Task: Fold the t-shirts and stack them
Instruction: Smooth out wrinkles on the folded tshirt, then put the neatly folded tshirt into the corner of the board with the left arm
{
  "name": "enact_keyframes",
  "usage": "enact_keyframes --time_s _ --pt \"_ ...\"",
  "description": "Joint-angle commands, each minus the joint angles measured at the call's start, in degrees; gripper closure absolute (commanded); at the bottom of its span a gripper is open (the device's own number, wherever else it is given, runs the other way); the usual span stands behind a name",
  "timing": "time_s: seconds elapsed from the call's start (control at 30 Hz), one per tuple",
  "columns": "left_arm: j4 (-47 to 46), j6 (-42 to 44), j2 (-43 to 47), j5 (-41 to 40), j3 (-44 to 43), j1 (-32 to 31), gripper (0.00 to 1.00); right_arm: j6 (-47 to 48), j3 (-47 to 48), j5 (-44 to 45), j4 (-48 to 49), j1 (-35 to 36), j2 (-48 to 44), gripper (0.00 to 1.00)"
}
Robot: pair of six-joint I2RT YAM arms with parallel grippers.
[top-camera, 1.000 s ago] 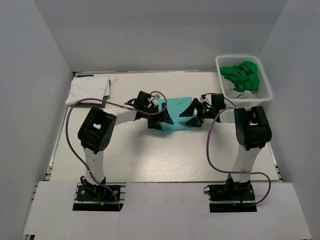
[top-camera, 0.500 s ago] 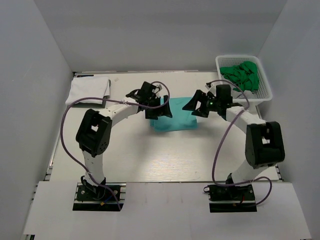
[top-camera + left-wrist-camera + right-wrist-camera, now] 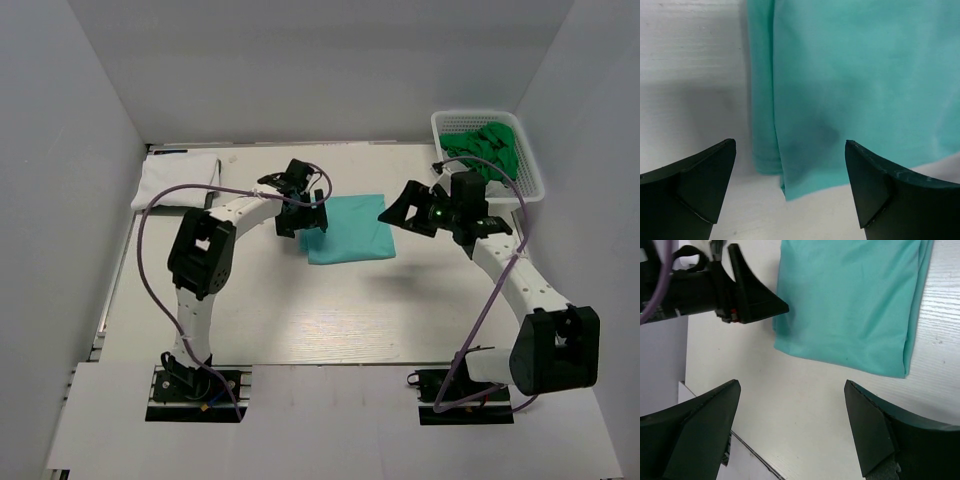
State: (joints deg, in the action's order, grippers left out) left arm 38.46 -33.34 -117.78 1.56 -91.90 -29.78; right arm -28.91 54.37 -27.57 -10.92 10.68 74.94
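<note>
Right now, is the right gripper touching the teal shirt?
Apart. In the right wrist view the right gripper hangs open over bare table, the teal shirt lying beyond its fingertips.

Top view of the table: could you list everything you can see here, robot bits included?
teal cotton t-shirt: one, light teal, folded flat mid-table between the two hands
white cotton t-shirt: one, white, far-left corner
plastic lattice basket: one, white, far-right corner
crumpled cloth: a heap, bright green, inside the basket
wooden table: one, whitish, under everything
robot arms: two, black and white, bolted at the near edge
left hand: one, black, open, over the teal shirt's left edge
right hand: one, black, open, by its right edge
</note>
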Motion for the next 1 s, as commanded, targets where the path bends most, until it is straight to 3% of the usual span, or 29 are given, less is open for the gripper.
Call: enact_keyframes --time_s 0.0,0.27,0.4,0.67,0.7,0.8,0.97 --pt "-2.06 -1.64 -2.18 0.37 -2.06 -0.1 0.0 2.62 -0.14 2.08 -4.02 -0.04 -2.6 0.1" --pt "-5.76 -1.64 -6.85 -0.33 -2.58 -0.1 0.0 3.85 -0.05 2.7 -6.13 -0.13 -4.01 0.1" --pt "-4.89 -1.11 -9.04 -0.33 -3.11 -1.41 0.09 4.21 0.39 3.58 -7.36 -0.22 -4.1 0.1" --pt "-5.51 0.19 -11.67 0.2 -1.87 -1.42 0.4 4.12 1.44 7.17 -8.5 -0.31 -5.59 0.1" --pt "-3.93 0.21 -12.82 -0.76 -3.19 -1.42 0.49 5.16 2.22 9.18 -9.64 -0.31 -5.68 0.1" --pt "3.54 3.1 -18.27 -2.53 -11.78 -1.42 0.63 6.84 4.43 14.71 -12.28 -0.48 -6.03 0.1" --pt "4.43 4.25 -18.46 -4.1 -9.98 -1.42 0.96 7.11 5.75 20.01 -14.48 -0.75 -8.4 0.1"
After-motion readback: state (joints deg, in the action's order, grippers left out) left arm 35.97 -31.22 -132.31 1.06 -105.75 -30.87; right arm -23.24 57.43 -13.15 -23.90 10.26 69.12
